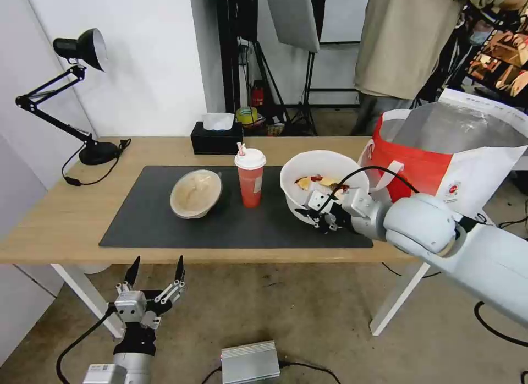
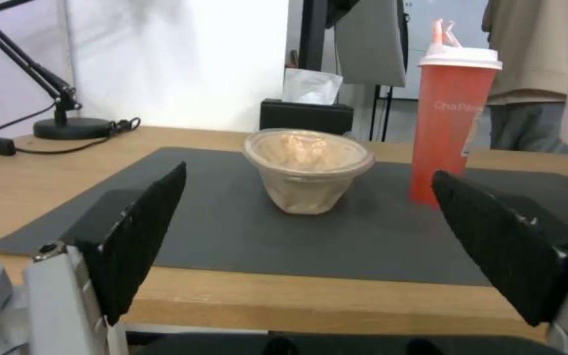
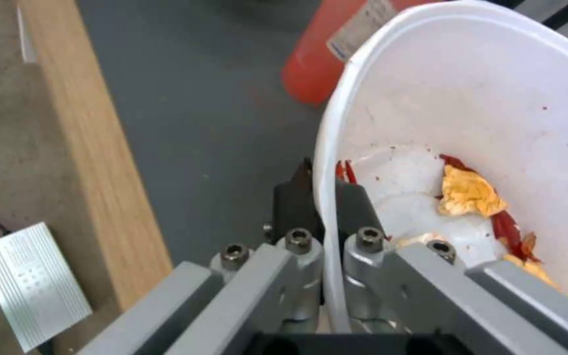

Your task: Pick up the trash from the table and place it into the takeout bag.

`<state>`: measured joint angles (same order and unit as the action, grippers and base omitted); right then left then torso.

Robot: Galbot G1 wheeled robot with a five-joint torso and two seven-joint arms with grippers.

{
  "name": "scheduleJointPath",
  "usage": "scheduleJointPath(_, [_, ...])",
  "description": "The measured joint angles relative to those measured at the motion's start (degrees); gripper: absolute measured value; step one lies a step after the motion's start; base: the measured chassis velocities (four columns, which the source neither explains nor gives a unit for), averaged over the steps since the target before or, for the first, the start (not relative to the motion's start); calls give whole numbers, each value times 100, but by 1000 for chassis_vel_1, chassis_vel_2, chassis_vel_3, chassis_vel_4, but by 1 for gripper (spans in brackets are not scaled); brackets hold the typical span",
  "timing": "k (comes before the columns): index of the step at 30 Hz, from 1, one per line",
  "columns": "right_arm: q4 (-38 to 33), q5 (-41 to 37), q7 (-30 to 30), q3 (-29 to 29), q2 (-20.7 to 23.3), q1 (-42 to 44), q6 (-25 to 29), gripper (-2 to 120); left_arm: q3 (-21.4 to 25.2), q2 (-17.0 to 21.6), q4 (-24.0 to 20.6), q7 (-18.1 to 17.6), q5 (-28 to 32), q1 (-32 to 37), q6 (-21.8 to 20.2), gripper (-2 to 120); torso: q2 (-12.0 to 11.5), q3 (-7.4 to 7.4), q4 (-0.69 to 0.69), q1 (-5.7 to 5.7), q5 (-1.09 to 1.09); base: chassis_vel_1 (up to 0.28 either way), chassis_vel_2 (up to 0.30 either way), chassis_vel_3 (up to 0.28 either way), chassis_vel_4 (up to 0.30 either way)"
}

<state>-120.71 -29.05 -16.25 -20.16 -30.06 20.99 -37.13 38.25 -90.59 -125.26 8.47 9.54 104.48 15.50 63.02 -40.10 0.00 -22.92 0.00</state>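
Task status at this moment: no piece of trash had reached the takeout bag (image 1: 434, 153), which stood open at the right edge of the head view, its foil lining showing nothing inside as far as could be seen. All three pieces remained at the tabletop (image 1: 66, 208).

Piece 1, the white bowl (image 1: 322, 177) with red-yellow scraps, sat right of centre in the head view, tilted toward the camera with its near side raised, over the right end of the black mat (image 1: 148, 219) and just beside the bag. The right end effector (image 1: 318, 210) was clamped on the bowl's near rim; in the right wrist view one finger (image 3: 294, 197) lay outside the wall and the other inside, with the rim pinched between them. Judged state: grasp made, transfer to the bag not yet done.

Piece 2, the red cup (image 1: 251, 180) with lid and straw, stood upright at the centre of the mat, untouched.

Piece 3, the tan lidded bowl (image 1: 196, 193), rested left of the cup, near but apart from it, untouched.

The left end effector (image 1: 155, 274) was parked at the lower left of the head view, below the tabletop edge, fingers spread wide and holding nothing.

Remaining work, as judged: deposit the white bowl, then collect the cup and the tan bowl.
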Motion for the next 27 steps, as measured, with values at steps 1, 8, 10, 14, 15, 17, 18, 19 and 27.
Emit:
scheduleJointPath(1, [-68,6,-8,66,42,51,11,0,3,0,-4,1,-1,1,1,100,0,0,0,0,0,0,0,0,0])
scheduleJointPath(8, [-404,20,-71,345,261,217,105,0,10,0,-42,9,-10,17,12,100,0,0,0,0,0,0,0,0,0])
scheduleJointPath(10, [-428,20,-71,376,268,217,110,0,7,0,-46,10,-13,21,15,100,0,0,0,0,0,0,0,0,0])
scheduleJointPath(14, [-538,14,-83,468,313,197,126,0,2,-3,-63,16,-28,49,32,100,0,0,0,0,0,0,0,0,0])
scheduleJointPath(15, [-570,10,-92,506,331,189,133,0,2,-4,-67,17,-32,55,35,100,0,0,0,0,0,0,0,0,0])
scheduleJointPath(17, [-653,-2,-138,620,386,160,172,0,5,-4,-73,19,-38,65,41,100,0,0,0,0,0,0,0,0,0])
scheduleJointPath(18, [-683,-11,-163,680,415,148,195,0,7,-4,-74,19,-40,65,43,100,0,0,0,0,0,0,0,0,0])
scheduleJointPath(19, [-683,-11,-163,680,415,148,195,0,7,-4,-74,19,-40,65,43,100,0,0,0,0,0,0,0,0,0])
scheduleJointPath(27, [-716,-142,-358,1125,599,84,376,0,2,-2,-39,20,-121,62,50,100,0,0,0,0,0,0,0,0,0])
